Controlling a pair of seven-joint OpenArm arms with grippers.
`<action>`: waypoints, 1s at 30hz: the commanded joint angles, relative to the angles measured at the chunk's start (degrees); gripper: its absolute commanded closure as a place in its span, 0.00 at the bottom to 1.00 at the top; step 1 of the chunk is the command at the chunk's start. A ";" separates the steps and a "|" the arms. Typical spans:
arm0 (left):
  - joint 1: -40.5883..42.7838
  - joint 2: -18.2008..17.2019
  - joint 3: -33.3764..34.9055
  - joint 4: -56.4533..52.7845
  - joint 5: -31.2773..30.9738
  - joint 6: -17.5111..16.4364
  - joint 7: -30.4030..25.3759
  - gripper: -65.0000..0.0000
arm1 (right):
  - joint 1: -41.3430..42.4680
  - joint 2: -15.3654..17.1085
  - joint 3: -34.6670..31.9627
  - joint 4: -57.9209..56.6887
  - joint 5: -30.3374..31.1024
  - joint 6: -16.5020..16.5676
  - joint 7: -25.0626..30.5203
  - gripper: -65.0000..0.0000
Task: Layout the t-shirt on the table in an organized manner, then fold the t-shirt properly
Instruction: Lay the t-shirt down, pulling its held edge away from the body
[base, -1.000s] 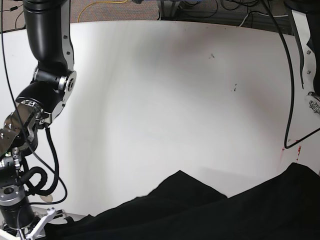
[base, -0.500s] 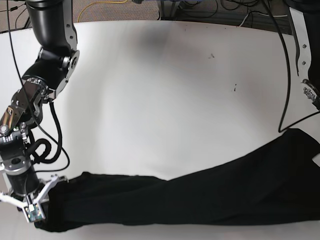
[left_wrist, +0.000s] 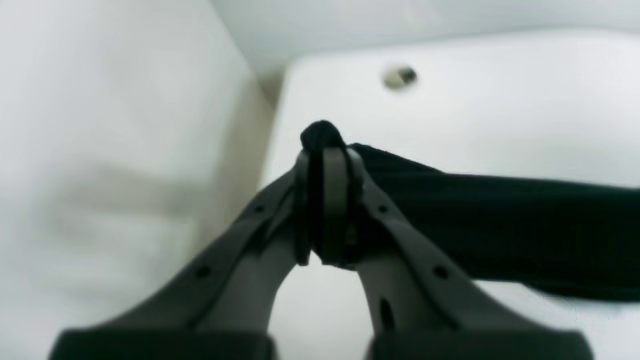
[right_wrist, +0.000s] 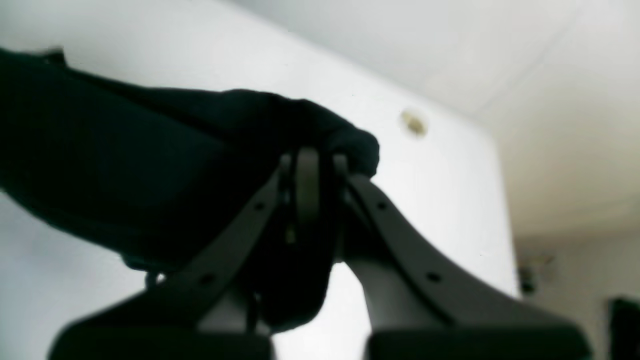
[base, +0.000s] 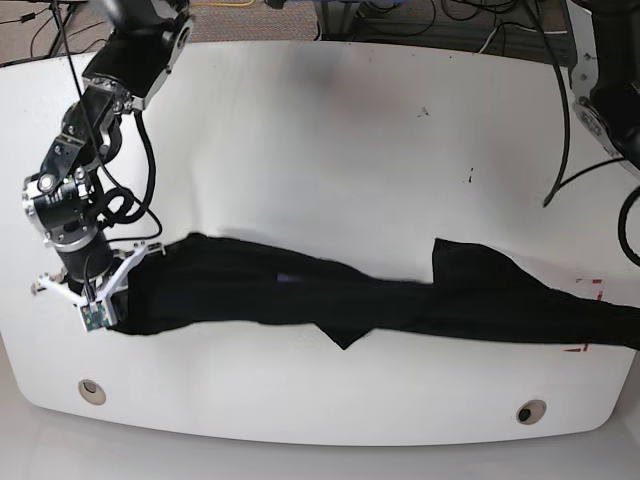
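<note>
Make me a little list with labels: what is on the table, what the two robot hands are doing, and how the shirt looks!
on the table: nothing, the t-shirt is held above it
shirt look: black, stretched in a long band, not yet flat
right gripper: shut on the t-shirt's end
left gripper: shut on the other end
table holes: two grommet holes along the near edge

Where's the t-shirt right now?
In the base view the t-shirt is held up stretched in a long band above the near half of the table, behind the two grommet holes, its ends pinched by both grippers.
</note>
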 joint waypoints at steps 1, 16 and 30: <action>2.20 -1.40 -1.33 1.83 -1.25 0.35 -2.04 1.00 | -2.23 -0.46 0.96 1.08 1.10 -0.84 1.32 1.00; 25.05 0.18 -1.77 1.48 -3.36 0.35 -10.30 1.00 | -18.76 -8.28 1.31 1.00 1.62 -1.10 9.15 1.00; 34.46 0.27 -2.12 1.21 -3.28 -2.50 -11.88 1.00 | -25.61 -10.30 1.49 0.82 1.53 -1.28 10.55 1.00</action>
